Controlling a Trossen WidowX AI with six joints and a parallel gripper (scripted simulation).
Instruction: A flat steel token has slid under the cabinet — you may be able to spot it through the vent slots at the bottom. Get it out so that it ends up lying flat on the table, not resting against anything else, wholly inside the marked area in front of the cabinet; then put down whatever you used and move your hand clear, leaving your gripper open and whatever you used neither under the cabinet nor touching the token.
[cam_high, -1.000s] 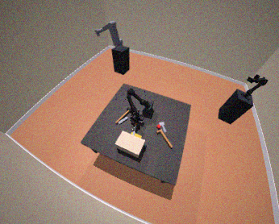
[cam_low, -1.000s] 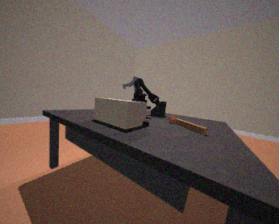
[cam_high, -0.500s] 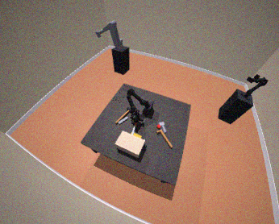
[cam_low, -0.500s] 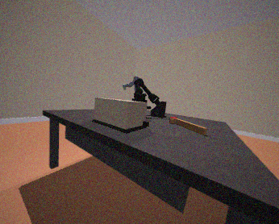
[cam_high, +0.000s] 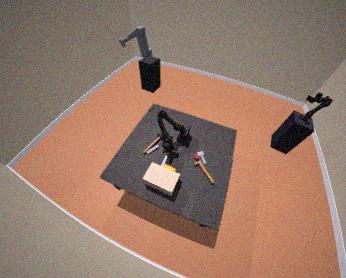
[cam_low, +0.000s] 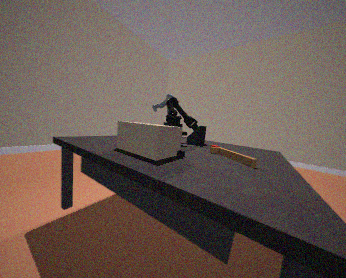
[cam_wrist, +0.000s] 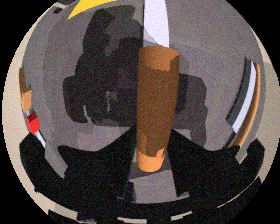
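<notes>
My gripper (cam_high: 170, 156) (cam_wrist: 151, 130) is shut on a tool with a brown wooden handle (cam_wrist: 154, 97) and a pale flat blade (cam_wrist: 156, 16) (cam_high: 164, 161). The blade points forward over the table, just beside a yellow band (cam_high: 172, 170) in front of the beige cabinet (cam_high: 160, 179) (cam_low: 147, 140). In the exterior view the arm (cam_low: 176, 109) stands behind the cabinet and the fingers are hidden. I cannot see the steel token in any view.
A hammer with a wooden handle (cam_high: 205, 173) (cam_low: 235, 156) and a small red piece (cam_high: 197, 157) (cam_low: 214, 146) lie right of the arm. Another wooden-handled tool (cam_high: 151, 146) lies to its left. The table's edges (cam_high: 115, 172) are near the cabinet.
</notes>
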